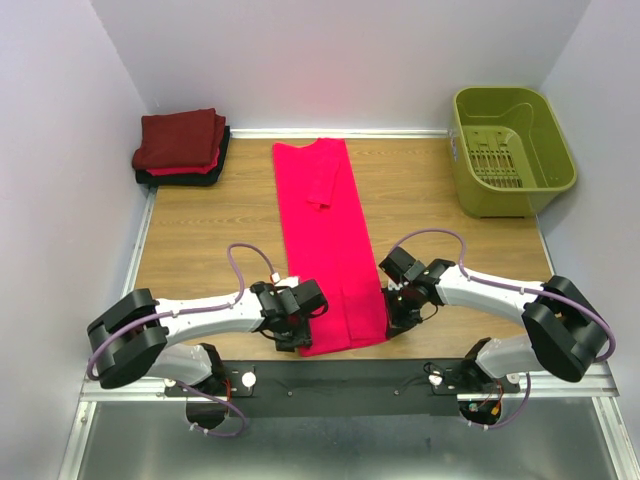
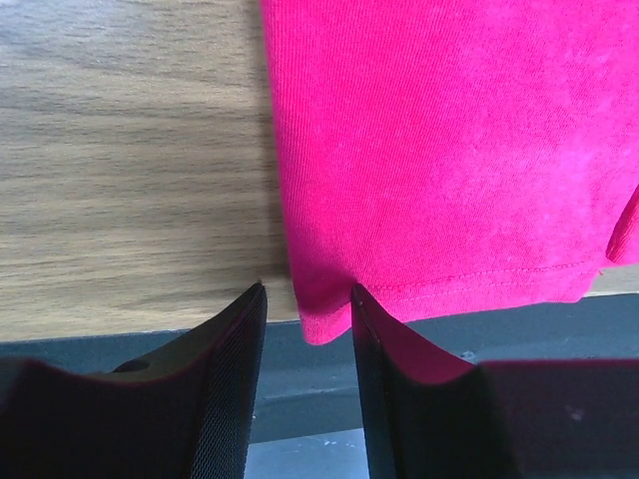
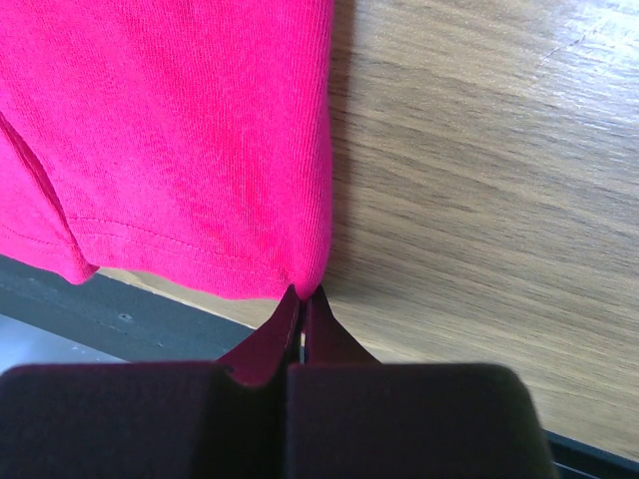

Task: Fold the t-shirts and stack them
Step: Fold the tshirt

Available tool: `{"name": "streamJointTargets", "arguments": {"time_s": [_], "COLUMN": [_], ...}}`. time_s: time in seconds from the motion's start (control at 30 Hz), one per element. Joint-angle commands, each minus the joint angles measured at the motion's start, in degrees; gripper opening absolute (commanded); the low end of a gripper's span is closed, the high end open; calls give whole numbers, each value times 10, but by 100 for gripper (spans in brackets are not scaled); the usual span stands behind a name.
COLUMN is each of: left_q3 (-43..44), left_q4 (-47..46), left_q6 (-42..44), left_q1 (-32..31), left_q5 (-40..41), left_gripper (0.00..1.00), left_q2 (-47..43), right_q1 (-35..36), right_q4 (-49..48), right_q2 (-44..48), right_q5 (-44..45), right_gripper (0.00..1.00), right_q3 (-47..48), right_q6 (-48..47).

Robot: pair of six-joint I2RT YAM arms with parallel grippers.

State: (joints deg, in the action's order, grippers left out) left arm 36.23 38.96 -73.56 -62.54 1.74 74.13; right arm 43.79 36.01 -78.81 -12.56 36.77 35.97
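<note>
A wood-grain table (image 1: 200, 240) fills the floor of a plain white booth, with walls (image 1: 330, 60) close on three sides. A black strip (image 1: 350, 375) runs along its near edge. The pink shirt (image 1: 328, 240) lies flat down the middle, folded into a long narrow band that reaches from the back wall to the near edge. Its hem lies close to the strip. In the far left corner sits a stack (image 1: 180, 145) of folded shirts, maroon on top of red and black. A green basket (image 1: 500, 200) stands in the far right corner, well apart from the cloth.

Both arms reach in low at the hem. The left gripper (image 2: 308, 299) has its fingers partly apart, straddling the near left corner without pressing it. The right gripper (image 3: 303, 299) is closed tight, its tips nipping the near right corner.
</note>
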Motion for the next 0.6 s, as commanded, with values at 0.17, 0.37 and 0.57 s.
{"name": "streamJointTargets", "arguments": {"time_s": [0.17,0.37,0.57], "left_q3": [-1,-7,-12], "left_q4": [3,1,-7], "left_q6": [-7,-9,-11], "left_q1": [-13,-17,-23], "left_q5": [-3,-9,-15], "left_gripper": [43,30,9], "left_q2": [23,27,33], "right_q1": [1,1,1], "right_q4": [-1,-1,0], "right_q2": [-6,-5,-8], "right_q5": [8,6,0], "right_gripper": [1,1,1], "right_q3": [-16,-17,-16], "right_q6": [-7,-7,-11]}}
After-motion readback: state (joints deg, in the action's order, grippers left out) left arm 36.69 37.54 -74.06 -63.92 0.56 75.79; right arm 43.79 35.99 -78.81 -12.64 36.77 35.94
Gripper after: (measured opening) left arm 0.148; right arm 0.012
